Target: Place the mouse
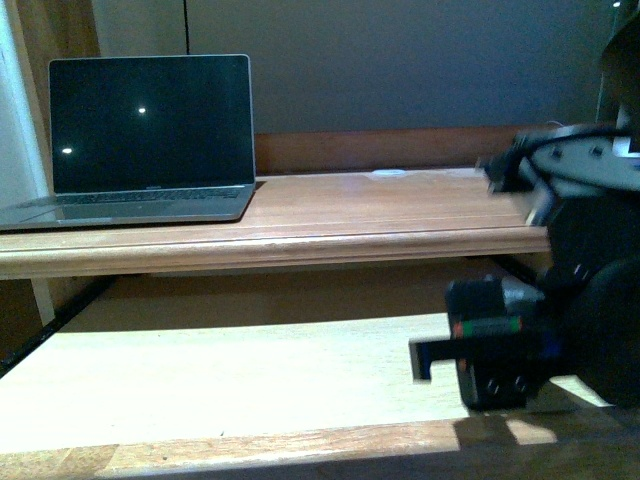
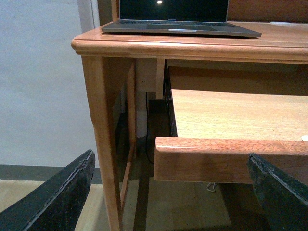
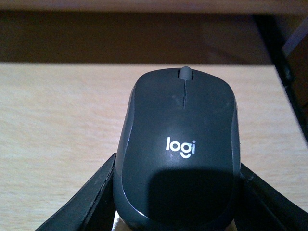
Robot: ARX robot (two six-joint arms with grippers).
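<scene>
The mouse (image 3: 179, 149) is dark grey with a white "logi" mark and a scroll wheel. My right gripper (image 3: 178, 192) is shut on it, one black finger (image 3: 94, 197) against each side. It is held just over the pale pull-out tray (image 3: 57, 120), wheel end pointing towards the desk's back; I cannot tell whether it touches the wood. In the front view the right arm (image 1: 590, 300) hangs over the tray's right end and hides the mouse. My left gripper (image 2: 171, 192) is open and empty, low in front of the tray's front edge (image 2: 231, 156).
An open laptop (image 1: 150, 135) with a dark screen stands on the left of the upper desk top (image 1: 400, 215), and also shows in the left wrist view (image 2: 178, 24). The desk leg (image 2: 103, 130) and a white wall are to the left of the tray.
</scene>
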